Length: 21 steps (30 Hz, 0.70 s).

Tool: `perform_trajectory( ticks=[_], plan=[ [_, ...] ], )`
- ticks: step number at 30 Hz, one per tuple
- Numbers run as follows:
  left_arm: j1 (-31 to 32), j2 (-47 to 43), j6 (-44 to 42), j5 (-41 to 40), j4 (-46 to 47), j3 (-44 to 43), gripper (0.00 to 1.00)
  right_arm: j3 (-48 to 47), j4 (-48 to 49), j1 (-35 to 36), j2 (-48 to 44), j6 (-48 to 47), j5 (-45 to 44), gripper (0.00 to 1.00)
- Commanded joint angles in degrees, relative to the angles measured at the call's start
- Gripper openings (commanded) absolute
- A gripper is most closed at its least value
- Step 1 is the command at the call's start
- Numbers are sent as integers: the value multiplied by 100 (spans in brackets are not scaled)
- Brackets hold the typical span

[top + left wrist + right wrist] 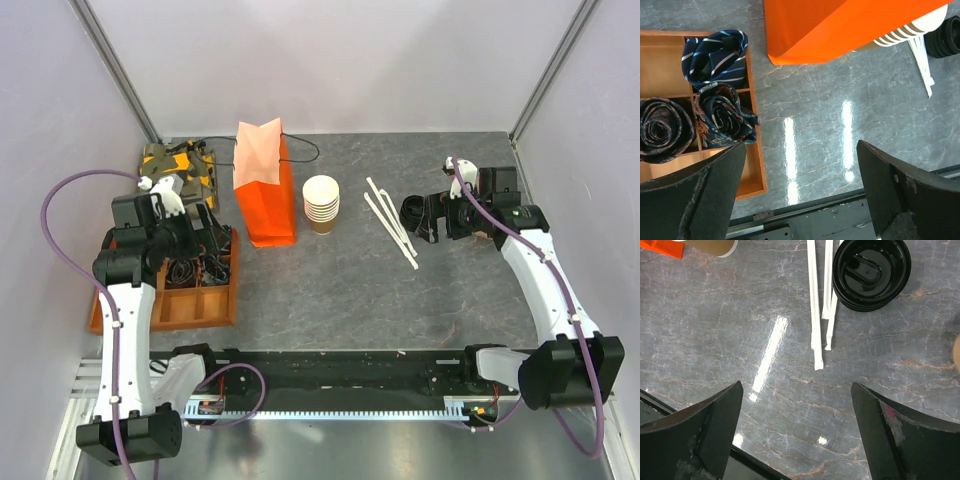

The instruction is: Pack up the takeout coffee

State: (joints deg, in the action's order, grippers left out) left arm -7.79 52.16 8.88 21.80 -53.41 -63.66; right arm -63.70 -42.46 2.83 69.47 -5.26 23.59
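The lidded takeout coffee does not show in any view. The tall orange paper bag (265, 185) stands open at the back left; its base shows in the left wrist view (840, 25). A stack of lidless tan cups (321, 203) stands right beside it. A stack of black lids (413, 212) lies at the right and also shows in the right wrist view (871, 272). My left gripper (205, 240) (800, 200) is open and empty by the wooden tray. My right gripper (432, 215) (797, 435) is open and empty near the lids.
An orange wooden tray (165, 305) holds rolled ties (720, 117) at the left. White wrapped straws (392, 222) (822, 305) lie between the cups and the lids. A camouflage item (178, 165) sits at the back left. A tan sliver (957, 352) shows at the right edge.
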Motion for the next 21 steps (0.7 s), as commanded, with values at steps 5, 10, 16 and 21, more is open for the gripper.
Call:
perform_trajectory(
  ticks=[5, 10, 16, 21],
  plan=[
    [-346, 40, -212, 246, -135, -481, 100, -1177, 150, 182, 848, 42, 154, 98],
    [-372, -57, -10, 378, -292, -761, 100, -2145, 132, 603, 1585, 139, -100, 98],
    [-539, 84, 210, 378, -548, -1139, 100, -3279, 203, 1437, 2447, 402, -846, 98],
    [-574, -48, 298, -17, -557, -1079, 99, -3755, 290, 2369, 2878, 482, -2048, 77]
  ],
)
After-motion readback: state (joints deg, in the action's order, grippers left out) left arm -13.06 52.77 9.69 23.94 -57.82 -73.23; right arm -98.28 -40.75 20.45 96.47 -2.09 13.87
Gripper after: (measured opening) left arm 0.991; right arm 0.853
